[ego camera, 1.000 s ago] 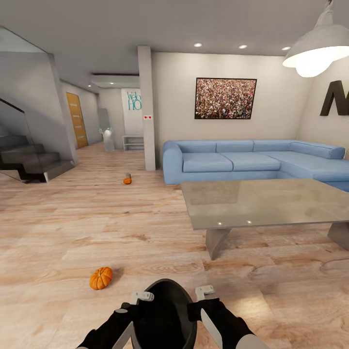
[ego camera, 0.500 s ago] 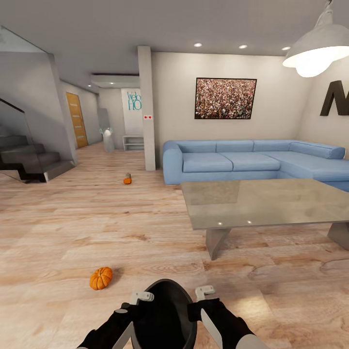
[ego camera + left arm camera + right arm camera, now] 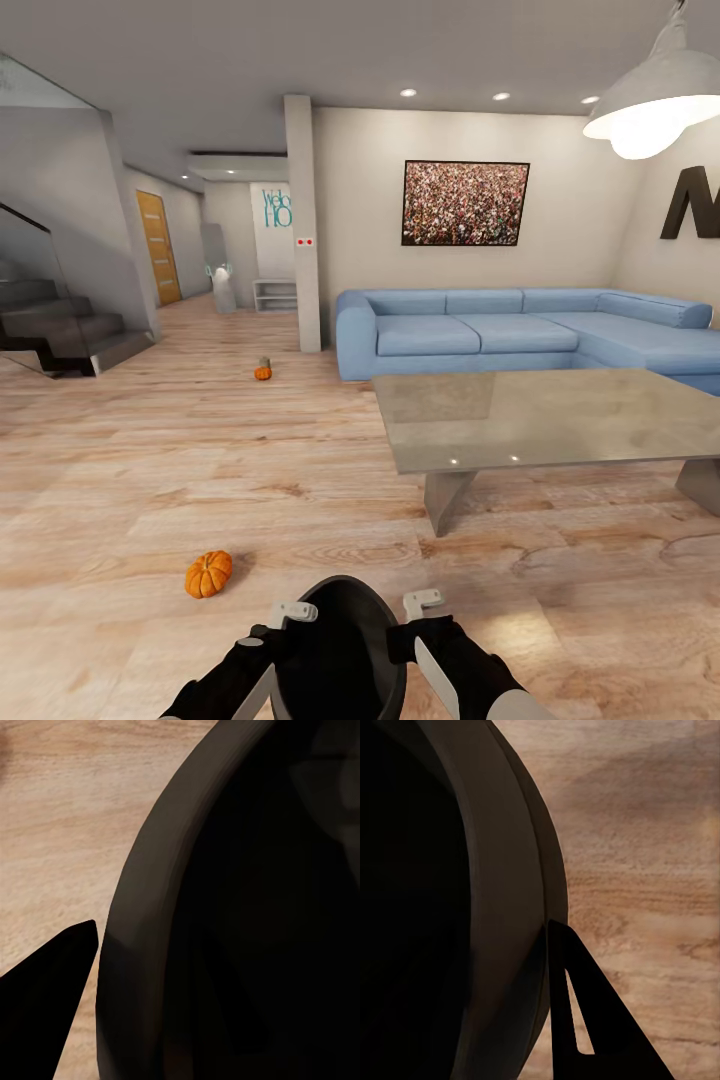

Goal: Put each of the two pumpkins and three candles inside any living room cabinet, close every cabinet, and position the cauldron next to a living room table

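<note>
Pale wood-plank floor (image 3: 150,480) extends ahead of both grippers. A light blue sectional sofa (image 3: 500,335) stands far ahead and to the right. Nearer, ahead-right of the right gripper, sits a grey glass tabletop (image 3: 540,415) on angled legs. A black round cauldron (image 3: 345,645) is held between the two arms, which are bent inward from either side. The left gripper (image 3: 288,612) clamps its left rim; the right gripper (image 3: 425,603) clamps its right rim, one finger outside the wall in each wrist view. A squat ribbed orange pumpkin (image 3: 208,574) lies on the floor just ahead-left of the left gripper. A second small orange pumpkin (image 3: 262,373) lies far ahead, a small grey stubby candle (image 3: 265,362) touching behind it.
</note>
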